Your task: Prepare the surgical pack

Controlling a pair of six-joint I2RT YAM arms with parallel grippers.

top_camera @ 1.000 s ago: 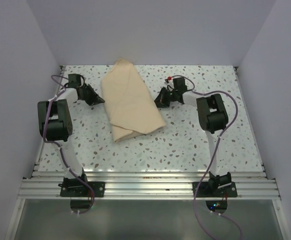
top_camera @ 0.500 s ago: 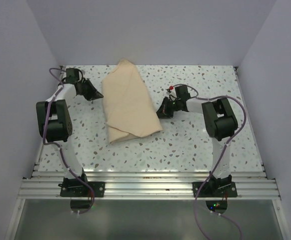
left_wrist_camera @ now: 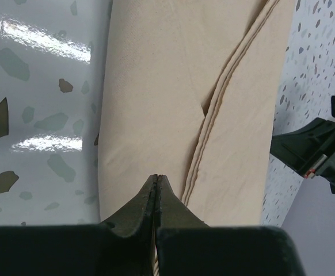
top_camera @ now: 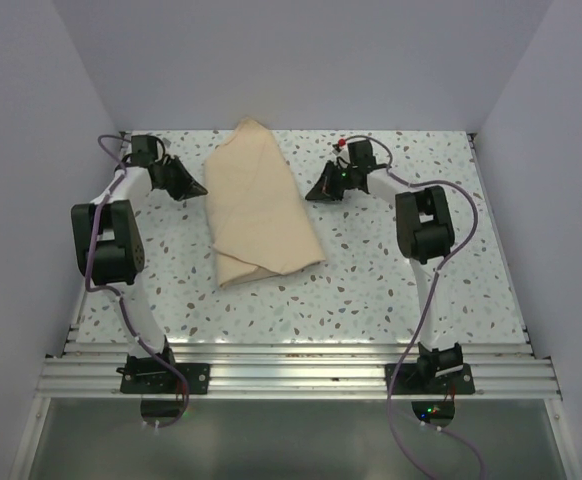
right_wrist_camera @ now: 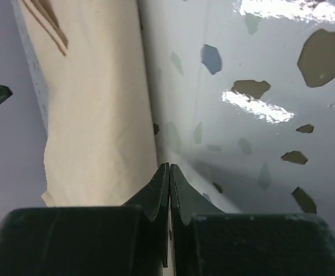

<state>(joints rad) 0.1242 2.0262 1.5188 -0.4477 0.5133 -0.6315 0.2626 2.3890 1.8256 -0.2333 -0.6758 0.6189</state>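
Currently logged, w/ places given rel. to the sheet:

1. Tan sheet [top_camera: 261, 205]: folded to a long bundle, flat on table [top_camera: 401, 270]. Long axis runs far-to-near, near end skewed slightly to the right. Fold edge [left_wrist_camera: 213, 126] on top runs crosswise at near end. Tray, scissors, gauze not visible.
2. Left claw [top_camera: 197, 187]: clenched, nothing seen betw. fingers. Sits at sheet's left long edge, far half, tip aimed at sheet.
3. Right claw [top_camera: 313, 193]: clenched, holding nothing as far as seen. Just off sheet's right long edge, approx. opposite left claw, tip aimed at sheet.

Key relation: sheet lies betw. both claws, each facing a long edge crosswise to the axis, left marginally nearer. Judgement: each arm suits its own side, and both claws must release before any pinch.
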